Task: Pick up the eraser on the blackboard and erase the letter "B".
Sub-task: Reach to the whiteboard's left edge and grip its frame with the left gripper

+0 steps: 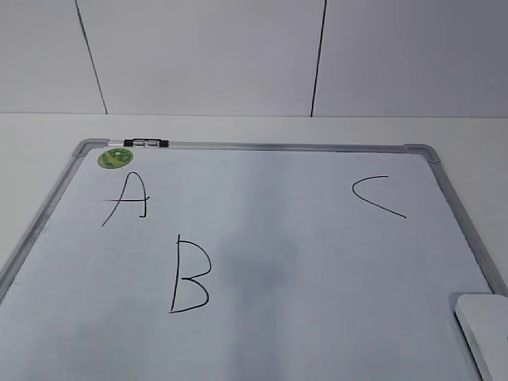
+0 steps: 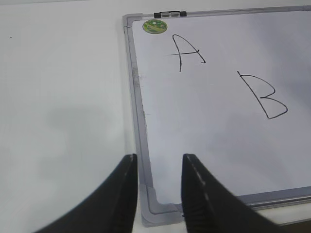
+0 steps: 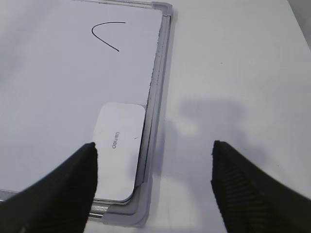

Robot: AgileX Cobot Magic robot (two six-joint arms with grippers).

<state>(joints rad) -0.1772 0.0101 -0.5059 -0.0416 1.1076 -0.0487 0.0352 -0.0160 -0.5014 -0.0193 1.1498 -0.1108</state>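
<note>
- The blackboard [image 1: 317,262] lies flat on the white counter [image 1: 238,127]; every place below is given relative to it.
- The letter "B" [image 1: 189,275] is drawn left of the board's middle, nearer the near edge than the "A" [image 1: 127,198], which sits by the far left corner. The "C" [image 1: 379,195] is toward the far right corner.
- A round green sticker [image 1: 115,158] sits in the far left corner, just beside a small black clip [image 1: 147,143] on the far frame rail.
- The eraser [image 3: 118,150] lies on the board in its near right corner, its long side against the right frame rail, white top facing up with small grey lettering on it.
- The right gripper [image 3: 153,167] hangs above that near right corner, looking down. Its jaws are spread wide and hold nothing; the left one is over the eraser's left edge, the right one over bare counter beyond the frame.
- The left gripper [image 2: 158,187] hovers over the near left corner of the board, tilted forward. Its jaws are parted by a narrow gap and hold nothing, straddling the left frame rail and its grey corner cap [image 2: 158,206].
</note>
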